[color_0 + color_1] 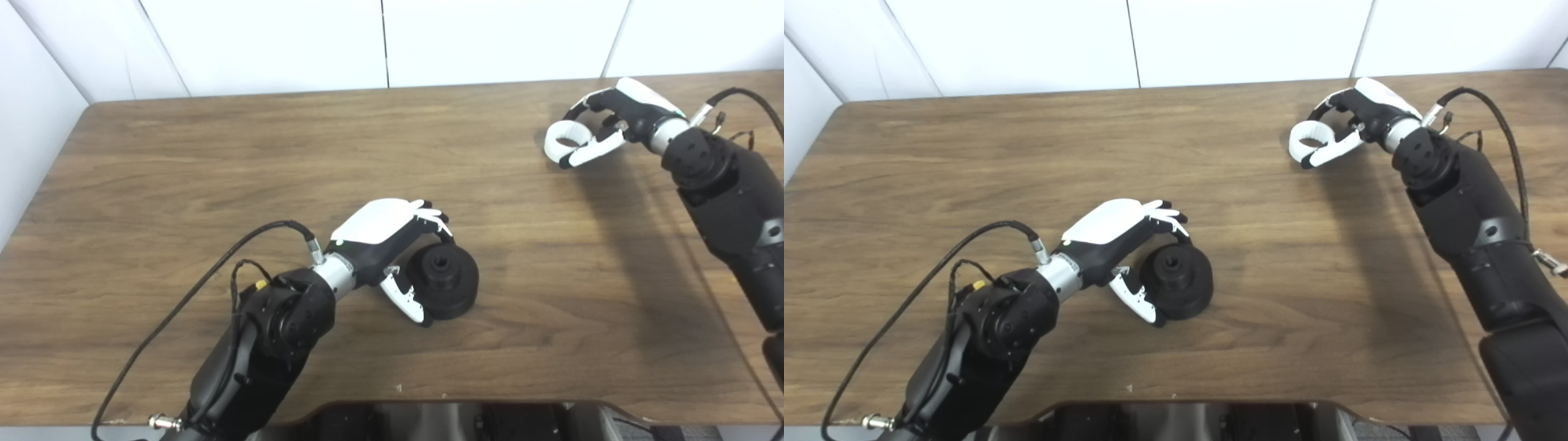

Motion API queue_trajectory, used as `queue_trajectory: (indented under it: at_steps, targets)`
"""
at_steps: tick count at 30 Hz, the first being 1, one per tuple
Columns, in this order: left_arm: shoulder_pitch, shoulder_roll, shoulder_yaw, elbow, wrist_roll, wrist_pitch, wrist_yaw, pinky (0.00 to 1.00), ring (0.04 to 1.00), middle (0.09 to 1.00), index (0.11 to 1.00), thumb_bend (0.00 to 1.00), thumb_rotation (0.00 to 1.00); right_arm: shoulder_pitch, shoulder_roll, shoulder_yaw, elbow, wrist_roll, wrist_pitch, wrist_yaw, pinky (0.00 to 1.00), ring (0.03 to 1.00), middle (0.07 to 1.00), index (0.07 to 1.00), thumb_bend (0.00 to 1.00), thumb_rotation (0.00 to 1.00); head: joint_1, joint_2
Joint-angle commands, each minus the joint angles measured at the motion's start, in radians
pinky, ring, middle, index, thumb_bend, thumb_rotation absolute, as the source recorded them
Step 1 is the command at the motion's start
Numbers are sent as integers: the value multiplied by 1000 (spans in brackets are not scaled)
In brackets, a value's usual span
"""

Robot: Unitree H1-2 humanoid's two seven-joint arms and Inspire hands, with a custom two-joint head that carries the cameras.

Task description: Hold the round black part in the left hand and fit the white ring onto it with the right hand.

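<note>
Left hand (392,245) cupped around black part (444,280) – probably stiff, heavy. Right hand (612,125), far right, pinching white ring (566,139) by rim – probably light, rigid.

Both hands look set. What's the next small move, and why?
Probably carry the white ring in the right hand toward the round black part. The left hand already wraps that part, and the two pieces are far apart.
</note>
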Motion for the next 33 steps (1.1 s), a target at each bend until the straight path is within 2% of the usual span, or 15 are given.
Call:
queue_trajectory:
  at_steps: [1,14,20,26,33]
  targets:
    - [-31,-4,14,-36,9,-14,14,827,983,902,636,903,128,-44,-7,-15,-15,4,-38,-29,807,903,873,666,847,211,1,3]
    - [-34,-3,17,-44,3,-14,3,826,983,904,638,897,160,-32,0,-10,-10,-2,-68,-49,815,900,864,670,889,159,3,4]
    - [-34,-5,18,-39,-1,-20,9,820,984,903,637,906,170,-25,5,-15,-2,3,-93,-73,801,886,854,651,861,161,2,3]
    - [-33,-6,16,-44,3,-11,1,828,987,906,640,902,171,-15,13,-27,-5,0,-123,-121,785,861,832,620,835,114,3,4]
    - [-33,-7,16,-46,4,-8,-5,828,989,907,643,899,169,-14,14,-26,-1,-10,-124,-132,791,862,831,619,804,107,3,3]
